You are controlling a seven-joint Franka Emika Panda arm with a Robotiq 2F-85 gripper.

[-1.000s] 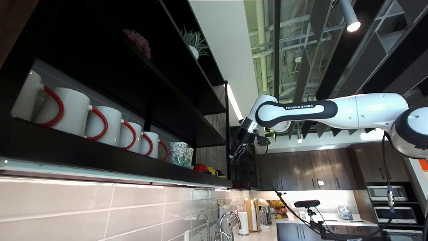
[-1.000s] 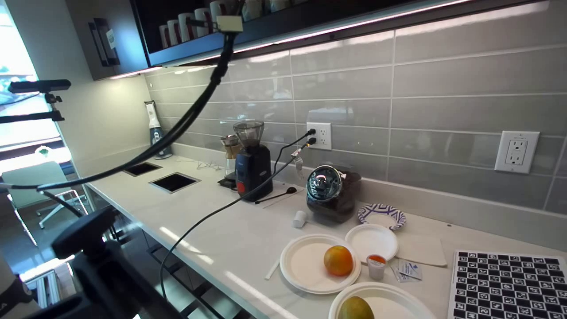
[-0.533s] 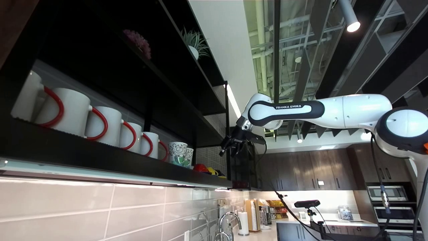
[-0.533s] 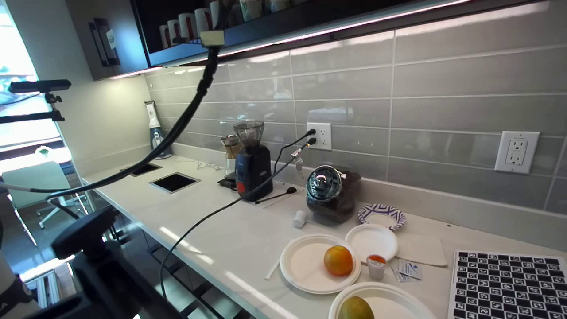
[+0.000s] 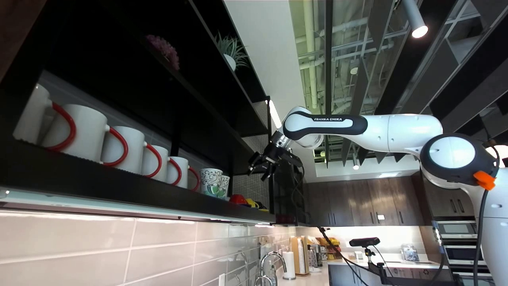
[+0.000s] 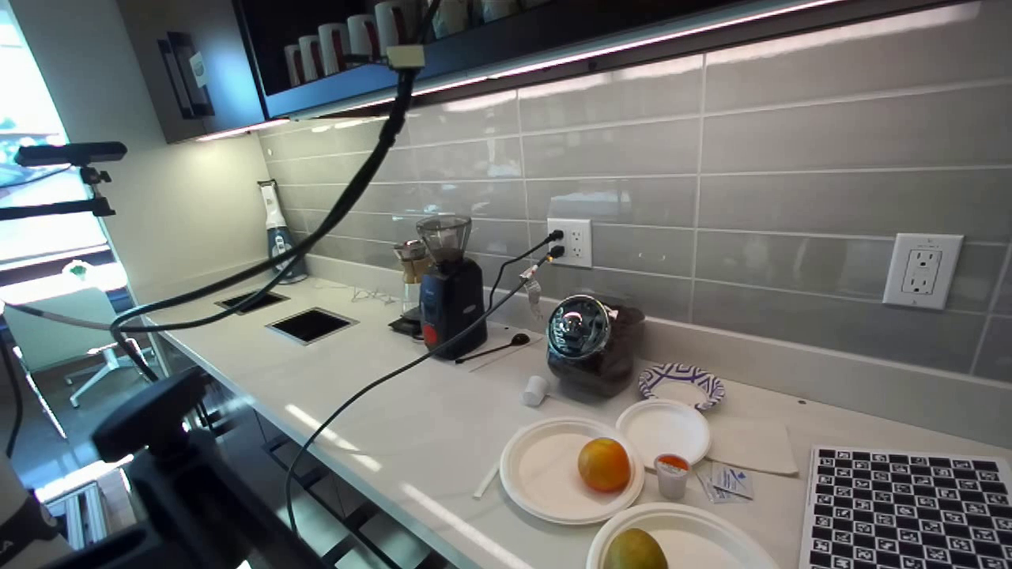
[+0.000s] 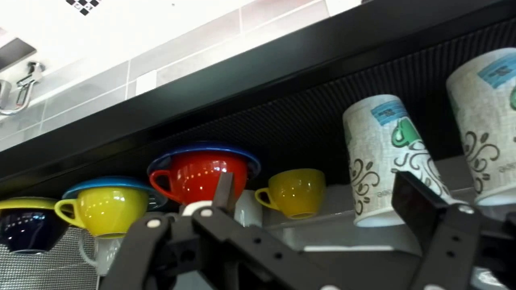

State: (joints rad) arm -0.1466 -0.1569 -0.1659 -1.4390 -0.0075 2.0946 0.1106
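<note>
My gripper [image 7: 318, 191] is open and empty in the wrist view, which looks upside down. In an exterior view the gripper [image 5: 258, 173] hangs in front of the shelf, above its cups. A small yellow cup [image 7: 297, 191] shows between the fingers, farther back. One finger overlaps a red cup [image 7: 205, 175] on a blue saucer; the other overlaps a patterned paper cup [image 7: 379, 161]. I see no contact. A second paper cup [image 7: 489, 129] stands beside it. A yellow cup [image 7: 111, 207] on a light-blue saucer and a dark blue cup [image 7: 30, 229] are farther along. The coloured cups look foot-up.
The black shelf edge [image 5: 139, 198] runs below the cups, with another shelf board [image 5: 222, 123] above. White mugs with red handles [image 5: 123, 149] line the shelf. Below, the counter [image 6: 379, 419] holds a grinder [image 6: 452, 300], plates [image 6: 545, 506] and an orange [image 6: 605, 465].
The arm has moved left in an exterior view, bringing the gripper closer to the shelf, and the fingers are still spread. The arm's cables have shifted. The cups look unmoved.
</note>
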